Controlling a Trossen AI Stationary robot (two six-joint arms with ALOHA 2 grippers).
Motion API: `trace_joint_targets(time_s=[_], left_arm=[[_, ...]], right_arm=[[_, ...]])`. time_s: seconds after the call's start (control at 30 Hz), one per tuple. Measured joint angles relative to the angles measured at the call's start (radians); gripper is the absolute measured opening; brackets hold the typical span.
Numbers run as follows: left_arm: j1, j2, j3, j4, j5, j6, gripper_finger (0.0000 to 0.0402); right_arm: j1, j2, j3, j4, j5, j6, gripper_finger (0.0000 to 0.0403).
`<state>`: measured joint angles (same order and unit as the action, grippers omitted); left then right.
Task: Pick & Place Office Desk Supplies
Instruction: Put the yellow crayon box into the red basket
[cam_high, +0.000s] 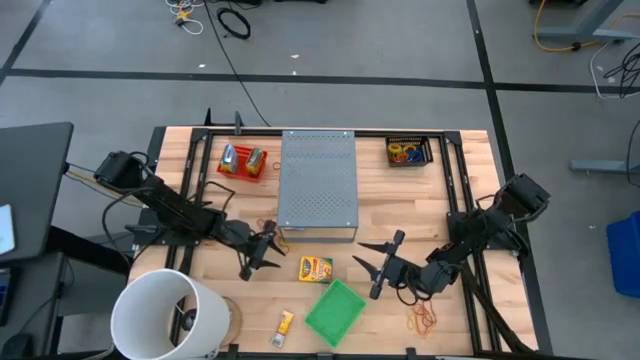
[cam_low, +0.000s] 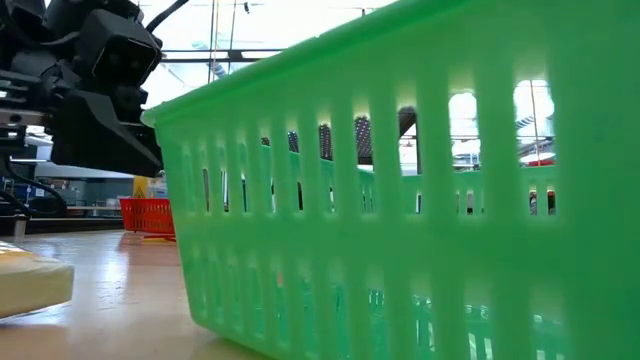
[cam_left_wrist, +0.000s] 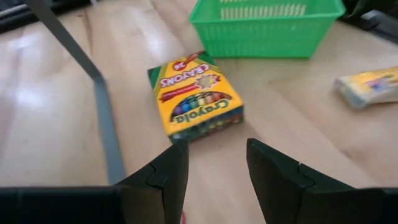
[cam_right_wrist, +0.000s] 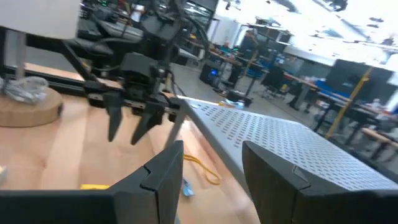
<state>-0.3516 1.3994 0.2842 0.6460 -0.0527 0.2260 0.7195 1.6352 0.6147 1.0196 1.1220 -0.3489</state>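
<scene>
A yellow Crayola crayon box (cam_high: 315, 268) lies flat on the wooden table between my two grippers, with a green-white end. In the left wrist view the crayon box (cam_left_wrist: 196, 93) lies just ahead of my left gripper (cam_left_wrist: 217, 152), whose fingers are open and hold nothing. My left gripper (cam_high: 258, 266) is to the box's left. My right gripper (cam_high: 368, 268), also open with nothing in it (cam_right_wrist: 211, 155), is to the box's right. A small yellow packet (cam_high: 284, 327) lies near the front edge. Orange rubber bands (cam_high: 423, 318) lie at the front right.
A green slotted basket (cam_high: 335, 310) stands near the front, just past the crayon box. A grey perforated box (cam_high: 318, 183) fills the middle back. A red basket (cam_high: 243, 162) and a black tray of rubber bands (cam_high: 408, 152) sit at the back. A white bucket (cam_high: 165, 315) is at the front left.
</scene>
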Motion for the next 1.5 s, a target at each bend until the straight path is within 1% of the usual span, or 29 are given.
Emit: trace_joint_targets(time_s=[0.1,0.2,0.43,0.53,0.7,0.87,0.97,1.13,1.23,1.37,1.5], left_arm=[[-0.013,0.0,0.024,-0.042,-0.047,0.039,0.0168],[-0.016,0.004,0.047,-0.076,-0.07,0.076,0.0168],[-0.014,0.093,0.089,-0.078,-0.091,0.13,0.0168],[-0.016,0.111,0.092,-0.077,-0.095,0.125,0.0168],[-0.018,0.111,0.093,-0.072,-0.006,0.074,0.0168],[-0.022,0.114,0.093,-0.04,0.01,0.076,0.0168],[-0.022,0.114,0.093,-0.094,0.023,0.084,0.0168],[-0.022,0.117,0.093,-0.205,-0.002,0.066,0.0168],[-0.022,0.131,0.093,-0.203,0.007,0.038,0.0168],[-0.022,0.174,0.092,-0.188,0.083,0.001,0.0168],[-0.022,0.207,0.095,-0.185,0.088,-0.014,0.0168]], right_arm=[[0.02,0.0,0.0,0.002,0.056,-0.028,0.0172],[0.038,0.0,0.0,0.009,0.123,-0.033,0.0172],[0.072,0.0,0.0,0.008,0.242,-0.034,0.0172],[0.101,0.0,0.0,0.008,0.243,-0.03,0.0172],[0.146,0.0,0.0,0.008,0.237,0.019,0.0172],[0.158,0.0,0.0,0.008,0.254,0.022,0.0172],[0.159,0.0,0.0,0.008,0.267,0.023,0.0172],[0.189,0.0,0.0,0.008,0.276,0.012,0.0172],[0.211,0.0,0.0,0.015,0.32,-0.008,0.0172],[0.227,0.0,0.0,0.043,0.321,-0.005,0.0172],[0.237,0.0,0.0,0.043,0.321,0.013,0.0172]])
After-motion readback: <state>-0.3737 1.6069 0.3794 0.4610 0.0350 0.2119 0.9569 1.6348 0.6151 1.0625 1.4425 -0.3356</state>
